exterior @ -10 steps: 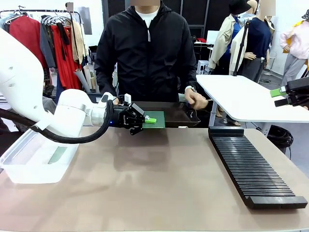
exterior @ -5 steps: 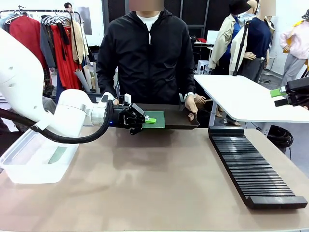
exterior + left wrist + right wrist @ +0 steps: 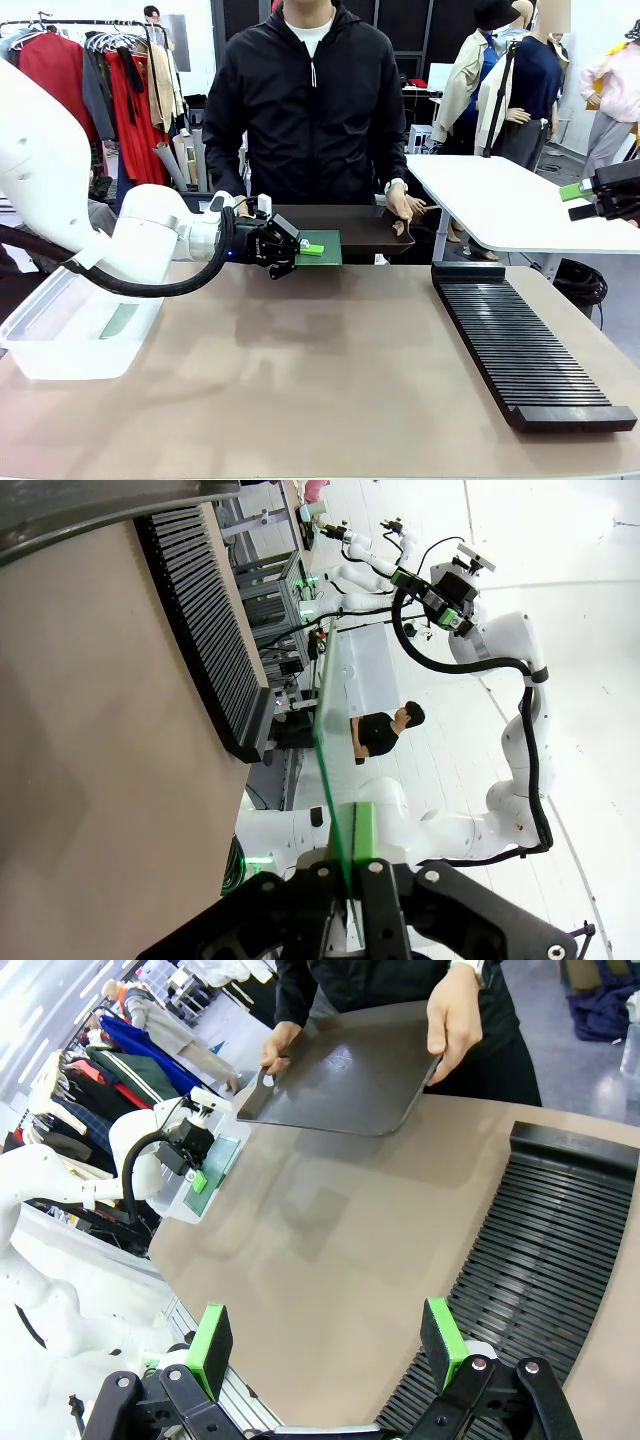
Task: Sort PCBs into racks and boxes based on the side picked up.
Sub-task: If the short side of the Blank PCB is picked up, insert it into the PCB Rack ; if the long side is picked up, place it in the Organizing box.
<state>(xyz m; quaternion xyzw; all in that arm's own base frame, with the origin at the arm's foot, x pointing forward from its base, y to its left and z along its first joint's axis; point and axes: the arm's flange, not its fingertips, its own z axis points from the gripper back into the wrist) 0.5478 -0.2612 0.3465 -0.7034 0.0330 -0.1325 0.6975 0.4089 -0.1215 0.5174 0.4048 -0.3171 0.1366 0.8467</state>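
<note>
The left end effector (image 3: 306, 248) was clamped shut on the edge of a PCB (image 3: 322, 247), holding the green board out flat above the far side of the desk (image 3: 320, 370), just in front of the person. In the left wrist view the same board (image 3: 332, 730) ran edge-on as a thin green line up from between the closed pads (image 3: 364, 825). Over the last second the end effector and the board had not moved; what changed was the dark tray (image 3: 352, 228), which the person, already holding it in the air at the far edge of the desk, had shifted and tilted a little. In the right wrist view the tray (image 3: 340, 1075) was carried in both hands, tilted, with nothing visible on it. I judged this to mean the handover was finished: the board was free of the tray and fully in the robot's hold, so the sorting step could start. The clear box (image 3: 60, 335) sat at the near left of the desk, beside the left arm, with what looked like one board already lying in it; the black rack (image 3: 525, 345) lay along the right side, its slots apparently bare. Which of the two this board belonged in could not be read from the pictures. The right end effector (image 3: 328, 1345) hung with its jaws wide apart and holding nothing, high above the rack's near end.
</note>
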